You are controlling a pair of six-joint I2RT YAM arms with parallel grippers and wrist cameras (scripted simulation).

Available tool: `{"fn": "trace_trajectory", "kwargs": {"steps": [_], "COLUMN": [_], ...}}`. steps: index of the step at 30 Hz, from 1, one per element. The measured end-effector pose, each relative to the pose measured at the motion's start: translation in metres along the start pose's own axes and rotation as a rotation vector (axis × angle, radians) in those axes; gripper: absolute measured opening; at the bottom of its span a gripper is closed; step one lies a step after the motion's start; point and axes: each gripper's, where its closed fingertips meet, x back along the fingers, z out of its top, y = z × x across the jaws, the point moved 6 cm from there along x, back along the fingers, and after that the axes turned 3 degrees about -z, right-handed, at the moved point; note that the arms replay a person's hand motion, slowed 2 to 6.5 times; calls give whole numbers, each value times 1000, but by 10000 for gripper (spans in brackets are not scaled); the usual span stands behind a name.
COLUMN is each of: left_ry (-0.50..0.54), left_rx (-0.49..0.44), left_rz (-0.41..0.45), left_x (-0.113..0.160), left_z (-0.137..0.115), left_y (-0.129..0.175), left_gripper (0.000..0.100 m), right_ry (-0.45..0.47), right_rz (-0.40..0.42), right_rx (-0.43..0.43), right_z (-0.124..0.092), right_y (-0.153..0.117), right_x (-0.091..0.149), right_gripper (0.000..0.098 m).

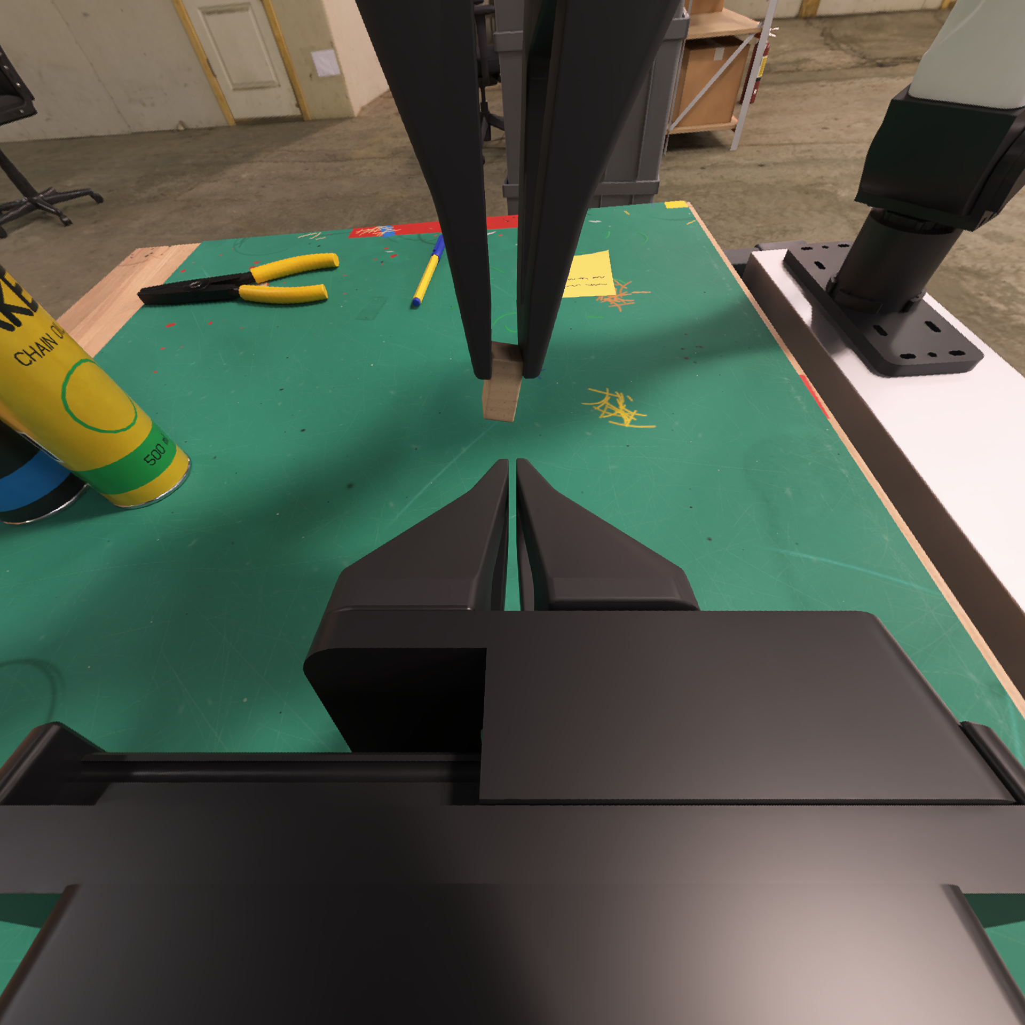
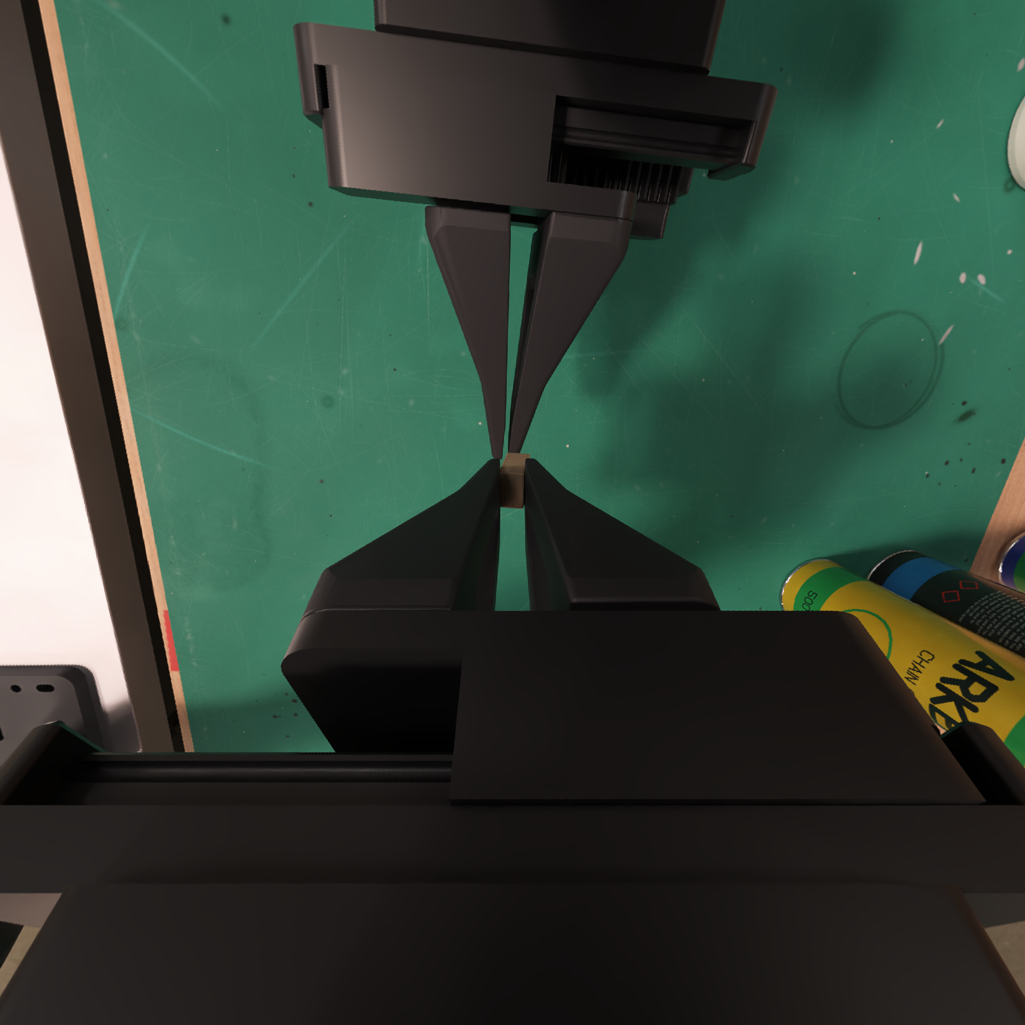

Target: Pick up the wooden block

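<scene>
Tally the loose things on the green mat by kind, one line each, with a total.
Wooden block: 1, pinched by the right gripper
Pliers: 1
Pen: 1
Yellow sticky note: 1
Spray cans: 2 at least, one yellow, one black and blue
Total: 6

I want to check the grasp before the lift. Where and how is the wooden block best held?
By its two flat side faces near the top, coming from above. The wooden block is narrow and upright, so parallel faces suit a pinch. The right gripper is already shut on it that way; the left gripper is shut, empty.
</scene>
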Motion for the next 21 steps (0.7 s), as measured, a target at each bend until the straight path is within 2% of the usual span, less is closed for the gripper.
{"fn": "trace_trajectory", "kwargs": {"steps": [21], "left_ry": [-6], "left_rx": [8], "left_rz": [8], "left_x": [0], "left_z": [1], "left_y": [-1], "left_gripper": [20], "right_ry": [-25], "right_rz": [-13], "right_rx": [13], "right_z": [1], "right_y": [1], "right_x": [-1], "right_gripper": [74]}}
